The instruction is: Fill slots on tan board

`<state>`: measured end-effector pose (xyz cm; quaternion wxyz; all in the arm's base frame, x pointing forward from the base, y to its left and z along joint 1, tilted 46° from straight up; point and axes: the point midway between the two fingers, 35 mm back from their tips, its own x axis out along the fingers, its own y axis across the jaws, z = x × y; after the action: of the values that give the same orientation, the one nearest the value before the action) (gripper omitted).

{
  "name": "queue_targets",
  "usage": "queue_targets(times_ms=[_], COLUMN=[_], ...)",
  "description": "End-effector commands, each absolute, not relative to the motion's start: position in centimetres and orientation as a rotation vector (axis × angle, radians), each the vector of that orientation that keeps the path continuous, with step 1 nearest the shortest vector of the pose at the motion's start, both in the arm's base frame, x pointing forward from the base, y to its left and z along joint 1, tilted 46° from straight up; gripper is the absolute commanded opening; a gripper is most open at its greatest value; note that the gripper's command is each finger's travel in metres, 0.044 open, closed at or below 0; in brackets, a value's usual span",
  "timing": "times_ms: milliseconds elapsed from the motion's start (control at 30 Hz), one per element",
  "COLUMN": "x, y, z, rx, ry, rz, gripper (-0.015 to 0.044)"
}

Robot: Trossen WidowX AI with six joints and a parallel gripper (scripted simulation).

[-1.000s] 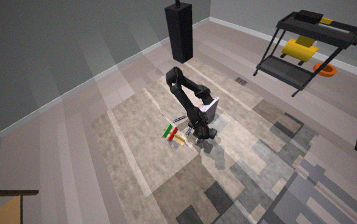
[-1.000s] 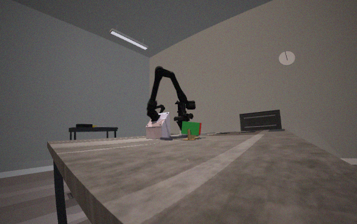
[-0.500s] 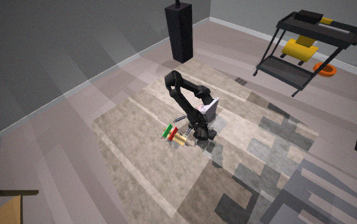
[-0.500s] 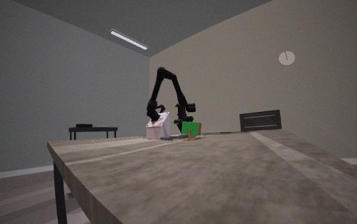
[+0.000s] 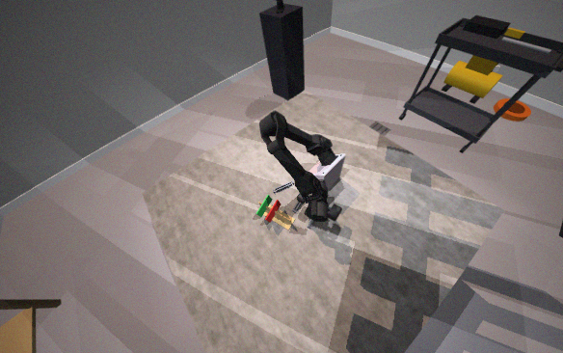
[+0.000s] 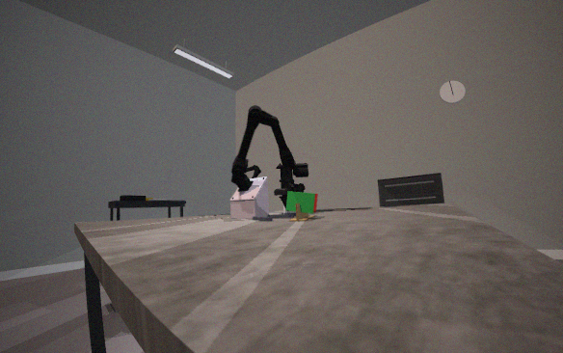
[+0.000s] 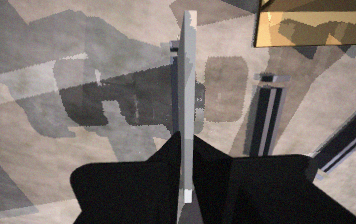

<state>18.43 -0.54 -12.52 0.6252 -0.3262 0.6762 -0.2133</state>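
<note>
So the gripper [image 5: 310, 223] [image 6: 283, 208] [image 7: 182, 135]'s clamped on a pale board [image 7: 187, 95] standing on edge in its holder [image 7: 175, 95], two slotted holders [image 7: 265, 117] [image 7: 342, 145] alongside.

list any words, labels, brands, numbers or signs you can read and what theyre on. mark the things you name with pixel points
No text can be read in any view.
Wall clock [image 6: 452, 92]: a hand shows, but no numerals can be made out.
Arm [image 5: 291, 166] [image 6: 283, 145]: no brand or label legible.
White board [image 7: 187, 90] in the gripper [image 7: 182, 135]: no marking legible.
</note>
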Motion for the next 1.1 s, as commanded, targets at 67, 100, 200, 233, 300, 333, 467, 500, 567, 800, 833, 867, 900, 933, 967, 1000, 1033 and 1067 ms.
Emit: queue_targets(times_ms=[67,100,200,233,300,333,467,500,567,800,833,867,900,933,967,1000,1033,1067], x=[18.5,18.5,18.5,18.5,18.5,18.5,18.5,18.5,18.5,18.5,18.5,18.5,18.5,18.5,18.5,18.5,18.5,18.5], y=[-0.1,0.1,0.5,0.7,1.0,1.1,1.7,1.9,2.2,3.3,3.5,3.7,3.8,4.0,4.2,4.3,4.5,4.7], z=[-12.1,-11.9,-11.5,-11.3,-11.1,-10.9,-10.3,-10.2,-9.9,-8.8,-8.6,-8.4,-8.3,-8.1,-7.9,-7.8,-7.6,-7.4], rx=[-0.752,-0.752,-0.752,-0.752,-0.751,-0.751,-0.751,-0.751,-0.751,-0.750,-0.750,-0.750,-0.750,-0.750,-0.750,-0.750,-0.750,-0.750], ry=[1.551,1.551,1.551,1.551,1.551,1.551,1.551,1.551,1.551,1.552,1.552,1.552,1.552,1.552,1.552,1.552,1.552,1.552], rz=[-0.487,-0.487,-0.486,-0.486,-0.486,-0.486,-0.486,-0.486,-0.485,-0.485,-0.485,-0.485,-0.484,-0.484,-0.484,-0.484,-0.484,-0.484], gripper=[0.0000,0.0000,0.0000,0.0000,0.0000,0.0000,0.0000,0.0000,0.0000,0.0000,0.0000,0.0000,0.0000,0.0000,0.0000,0.0000,0.0000,0.0000])
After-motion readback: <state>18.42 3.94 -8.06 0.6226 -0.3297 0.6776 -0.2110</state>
